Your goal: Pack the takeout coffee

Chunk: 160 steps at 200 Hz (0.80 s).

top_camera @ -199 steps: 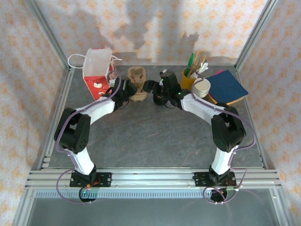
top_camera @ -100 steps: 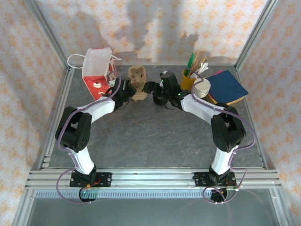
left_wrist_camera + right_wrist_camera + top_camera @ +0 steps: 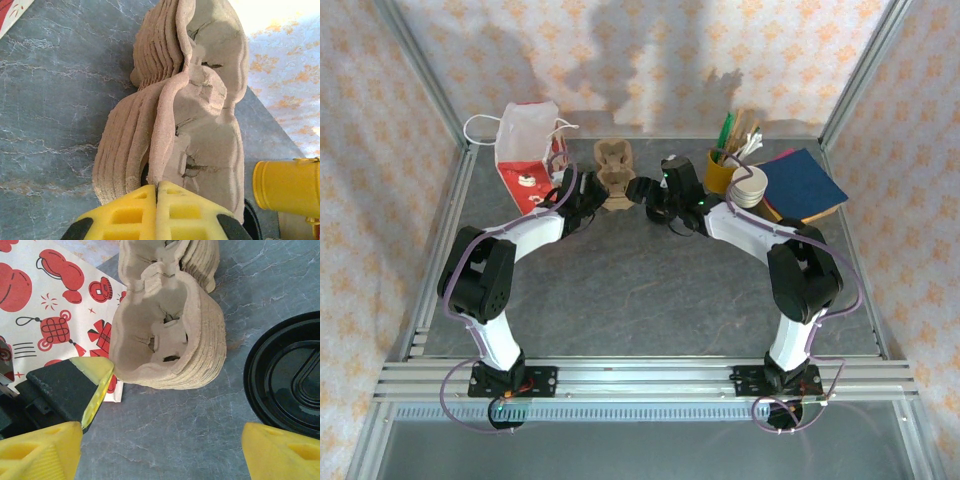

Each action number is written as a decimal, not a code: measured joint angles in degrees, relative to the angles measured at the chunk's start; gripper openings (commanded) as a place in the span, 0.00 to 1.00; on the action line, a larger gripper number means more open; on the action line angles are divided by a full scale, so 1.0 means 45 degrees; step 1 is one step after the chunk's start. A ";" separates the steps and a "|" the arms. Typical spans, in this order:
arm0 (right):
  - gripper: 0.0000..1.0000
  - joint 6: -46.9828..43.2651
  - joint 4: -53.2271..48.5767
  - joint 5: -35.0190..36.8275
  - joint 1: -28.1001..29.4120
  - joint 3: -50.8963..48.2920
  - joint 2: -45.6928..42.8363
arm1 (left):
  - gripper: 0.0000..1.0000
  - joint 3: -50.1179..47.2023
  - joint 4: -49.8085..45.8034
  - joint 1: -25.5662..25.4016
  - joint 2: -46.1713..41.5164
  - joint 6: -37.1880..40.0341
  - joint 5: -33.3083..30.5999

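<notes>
Grey stone surface (image 3: 650,290), far edge: stacked carriers (image 3: 190,100) are pinched at the rim by the closed left hand (image 3: 157,200). The right hand (image 3: 165,450) is wide open near the coffee (image 3: 287,380) beside them. Nested carriers may be lifted together.

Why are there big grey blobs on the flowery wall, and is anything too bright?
Top external view: soft shadows on the back wall. Left wrist view: the top-right corner is washed out white. Right wrist view: the black lid shows faint glints.
</notes>
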 measured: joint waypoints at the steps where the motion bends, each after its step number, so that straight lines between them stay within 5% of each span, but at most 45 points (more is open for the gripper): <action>1: 0.82 0.0000 0.0005 0.0000 0.0000 0.0000 0.0000 | 0.00 -0.0010 0.0015 0.0000 -0.0015 0.0000 0.0000; 160: 0.82 -0.1171 0.0039 0.0126 -0.1054 -0.0568 -0.2288 | 0.00 0.0068 0.0505 0.0083 -0.1229 0.0787 0.0923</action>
